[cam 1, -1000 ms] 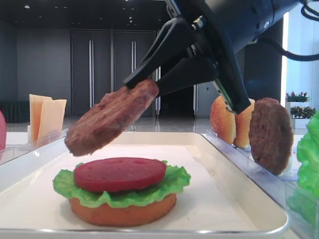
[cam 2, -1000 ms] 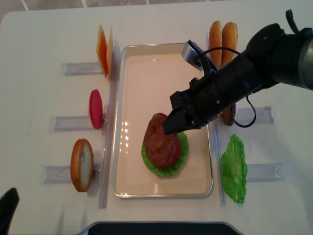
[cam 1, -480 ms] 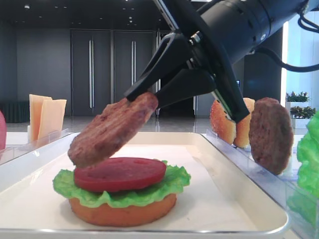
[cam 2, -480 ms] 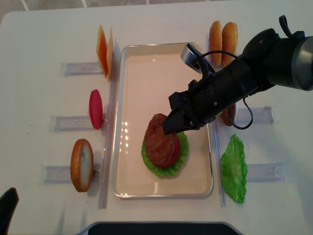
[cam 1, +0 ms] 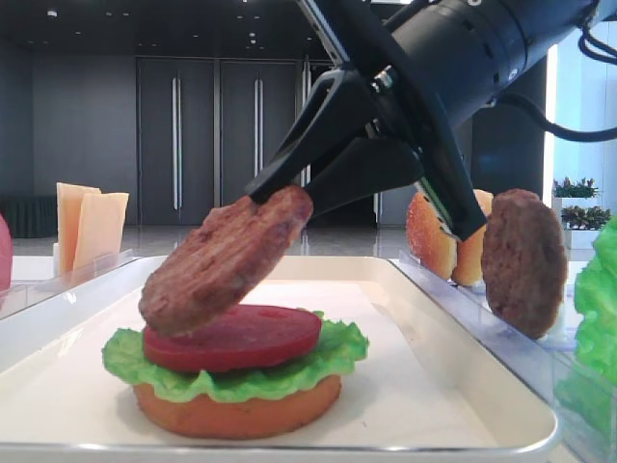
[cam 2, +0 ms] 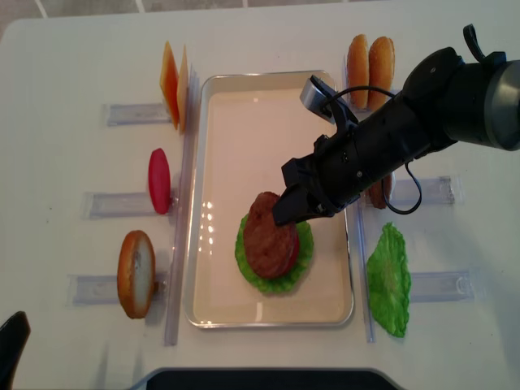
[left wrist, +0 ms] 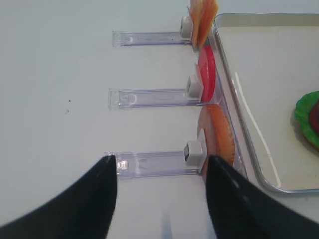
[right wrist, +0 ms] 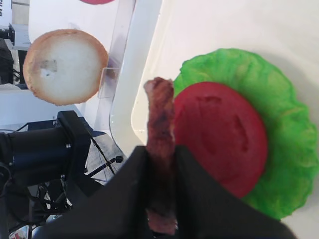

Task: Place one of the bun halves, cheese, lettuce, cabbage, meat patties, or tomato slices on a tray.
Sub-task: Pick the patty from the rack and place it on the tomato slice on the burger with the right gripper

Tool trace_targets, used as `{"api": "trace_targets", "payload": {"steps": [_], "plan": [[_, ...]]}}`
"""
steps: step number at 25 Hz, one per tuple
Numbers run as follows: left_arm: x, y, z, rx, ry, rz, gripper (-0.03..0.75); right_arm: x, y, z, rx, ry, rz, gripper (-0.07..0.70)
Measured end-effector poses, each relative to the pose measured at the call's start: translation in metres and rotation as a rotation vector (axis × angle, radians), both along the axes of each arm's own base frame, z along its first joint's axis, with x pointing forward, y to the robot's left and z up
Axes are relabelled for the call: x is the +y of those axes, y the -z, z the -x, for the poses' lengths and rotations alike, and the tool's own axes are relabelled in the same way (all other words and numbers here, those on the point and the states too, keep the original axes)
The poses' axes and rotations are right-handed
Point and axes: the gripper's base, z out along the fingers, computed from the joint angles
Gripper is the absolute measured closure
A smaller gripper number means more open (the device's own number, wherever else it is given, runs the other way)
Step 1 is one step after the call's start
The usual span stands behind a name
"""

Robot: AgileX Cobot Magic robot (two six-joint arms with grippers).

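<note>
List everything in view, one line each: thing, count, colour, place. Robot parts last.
tray: 1, off-white, table centre.
bun half: 1, orange, stack base on tray.
lettuce: 1, green, on that bun.
tomato slice: 1, red, on lettuce.
meat patty: 1, reddish-brown, tilted above tomato, gripped.
cheese: 2, yellow-orange, left rack.
spare tomato: 1, red, left rack.
spare buns: 3, one left, two right.
dark patty: 1, right rack.
spare lettuce: 1, right.
right pincer: shut on patty.
left pincer: open, over left racks.

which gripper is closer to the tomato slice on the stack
Right. The right gripper hangs just above the tomato slice, clamping a meat patty. The left gripper sits outside the tray, by the racks.
</note>
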Motion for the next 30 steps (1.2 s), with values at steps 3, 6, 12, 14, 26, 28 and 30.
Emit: {"api": "trace_targets", "payload": {"steps": [3, 6, 12, 14, 26, 28, 30], "plan": [[0.0000, 0.0000, 0.0000, 0.000, 0.000, 0.000, 0.282, -0.0001, 0.0003, -0.0007, -0.002, 0.009, 0.004, 0.497], [0.0000, 0.0000, 0.0000, 0.000, -0.002, 0.003, 0.282, -0.0003, 0.0006, -0.0014, 0.004, 0.023, 0.009, 0.497], [0.0000, 0.0000, 0.0000, 0.000, -0.003, 0.006, 0.282, -0.0004, 0.0008, -0.0019, 0.009, 0.033, 0.013, 0.497], [0.0000, 0.0000, 0.0000, 0.000, -0.003, 0.006, 0.282, -0.0004, 0.0008, -0.0018, 0.010, 0.032, 0.012, 0.497], [0.0000, 0.0000, 0.0000, 0.000, -0.003, 0.006, 0.283, 0.0054, 0.0009, 0.0028, 0.009, 0.013, 0.014, 0.497], [0.0000, 0.0000, 0.0000, 0.000, -0.003, 0.006, 0.283, 0.0053, 0.0011, 0.0024, 0.007, 0.017, 0.016, 0.497], [0.0000, 0.0000, 0.0000, 0.000, -0.003, 0.006, 0.284, 0.0052, 0.0014, 0.0016, 0.002, 0.024, 0.020, 0.497]]}}
